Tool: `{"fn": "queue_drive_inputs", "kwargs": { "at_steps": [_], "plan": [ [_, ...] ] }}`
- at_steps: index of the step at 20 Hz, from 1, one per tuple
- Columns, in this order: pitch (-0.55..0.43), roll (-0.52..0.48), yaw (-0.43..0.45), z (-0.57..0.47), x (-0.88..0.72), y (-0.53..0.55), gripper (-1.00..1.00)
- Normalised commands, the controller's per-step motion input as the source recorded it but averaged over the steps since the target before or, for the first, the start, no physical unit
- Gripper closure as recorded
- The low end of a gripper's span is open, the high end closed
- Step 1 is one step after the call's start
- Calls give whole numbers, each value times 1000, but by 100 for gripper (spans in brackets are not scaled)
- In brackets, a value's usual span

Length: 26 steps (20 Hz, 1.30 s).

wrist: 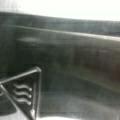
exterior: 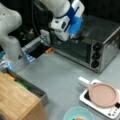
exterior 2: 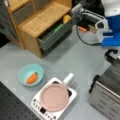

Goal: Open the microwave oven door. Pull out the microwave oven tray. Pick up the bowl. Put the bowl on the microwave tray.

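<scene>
The silver microwave oven [exterior: 103, 31] stands at the top right in a front view, with three knobs [exterior: 96, 55] on its black panel. Its dark glass door [exterior: 75, 51] looks closed. My gripper [exterior: 75, 37] hangs at the door's upper edge, under the white and blue wrist. Dark glass with a triangular warning sign fills the wrist view, and no fingers show there. The tray is hidden inside the oven. The pale teal bowl [exterior: 78, 113] [exterior 2: 30, 74] sits on the table far from the gripper and holds a small carrot [exterior 2: 32, 78]. The oven [exterior 2: 108, 96] also appears at the bottom right.
A flat pink dish [exterior: 103, 94] [exterior 2: 54, 97] rests on a white base beside the bowl. A wooden cabinet [exterior: 17, 100] [exterior 2: 42, 18] has an open grey drawer [exterior 2: 53, 35] holding green and yellow items. An orange item [exterior: 49, 50] lies left of the oven.
</scene>
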Motion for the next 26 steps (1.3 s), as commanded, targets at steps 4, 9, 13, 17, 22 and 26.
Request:
{"fn": "queue_drive_inputs", "kwargs": {
  "at_steps": [4, 9, 13, 17, 22, 26],
  "plan": [
    [-132, 186, -14, -255, -108, -171, -100],
    [-126, 222, -10, -265, -126, -287, -100],
    [-85, 261, -13, -213, -143, -341, -100],
    [-67, 273, -20, -185, -150, -209, -100],
    [-53, 269, -31, -157, -131, -103, -100],
    [-49, 238, -20, -150, -109, -51, -100]
  ]
}}
